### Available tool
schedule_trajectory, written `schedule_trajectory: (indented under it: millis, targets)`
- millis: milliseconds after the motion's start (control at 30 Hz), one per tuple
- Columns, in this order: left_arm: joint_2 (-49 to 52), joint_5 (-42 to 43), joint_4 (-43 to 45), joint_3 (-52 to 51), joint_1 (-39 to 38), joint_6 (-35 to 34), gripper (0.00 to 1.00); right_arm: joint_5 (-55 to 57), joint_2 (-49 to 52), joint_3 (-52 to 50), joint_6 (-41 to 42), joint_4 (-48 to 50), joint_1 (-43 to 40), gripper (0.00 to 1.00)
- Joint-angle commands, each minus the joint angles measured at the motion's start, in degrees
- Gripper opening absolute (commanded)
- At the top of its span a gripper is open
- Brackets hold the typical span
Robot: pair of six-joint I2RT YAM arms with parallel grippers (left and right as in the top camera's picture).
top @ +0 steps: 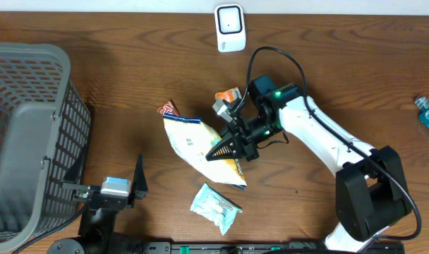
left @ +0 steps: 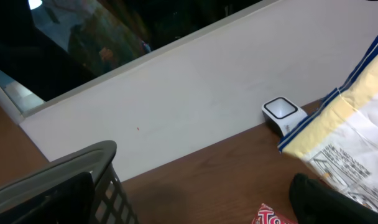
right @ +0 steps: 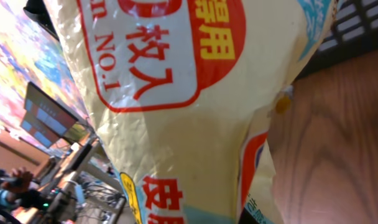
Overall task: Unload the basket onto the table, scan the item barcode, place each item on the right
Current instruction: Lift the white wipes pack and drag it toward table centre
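Yellow and white foil makes up the bag [top: 197, 144], and the right gripper [top: 225, 149] has its jaws pressed tight on one edge of it, over the middle of the table [top: 130, 77]. The scanner [top: 230, 27] stands at the far edge, well apart from the bag. The left gripper [top: 107, 178] hangs near the front edge beside the basket [top: 31, 85], with its jaws spread wide and holding nothing.

I think the danger is the softness of the bag. Held by one edge only, it may sag or twist so that the barcode turns away from the scanner window, or it may slide out of the pinch. Swinging it toward the far edge could also brush the red packet [top: 168, 108] and the small orange item [top: 230, 94] lying just beside it.

The overhead view gives the gap to the scanner. The left wrist view shows a side of the bag with fine black print, and the right wrist view shows large red characters. A barcode I cannot find in either.
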Motion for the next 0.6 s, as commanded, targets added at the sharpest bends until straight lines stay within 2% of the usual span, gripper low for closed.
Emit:
schedule_trajectory:
  millis: [0, 333, 567]
  targets:
    - [-0.3, -0.7, 0.2, 0.1, -0.3, 0.4, 1.00, -2.7, -0.1, -0.1, -1.3, -1.9, 0.4, 0.01]
    - [-0.3, -0.7, 0.2, 0.1, -0.3, 0.4, 1.00, 7.3, -0.1, -0.2, -1.2, -9.3, 0.8, 0.01]
    - [-0.3, -0.7, 0.2, 0.1, -0.3, 0.4, 1.00, 10.8, -0.1, -0.3, 5.6, -8.7, 1.1, 0.02]
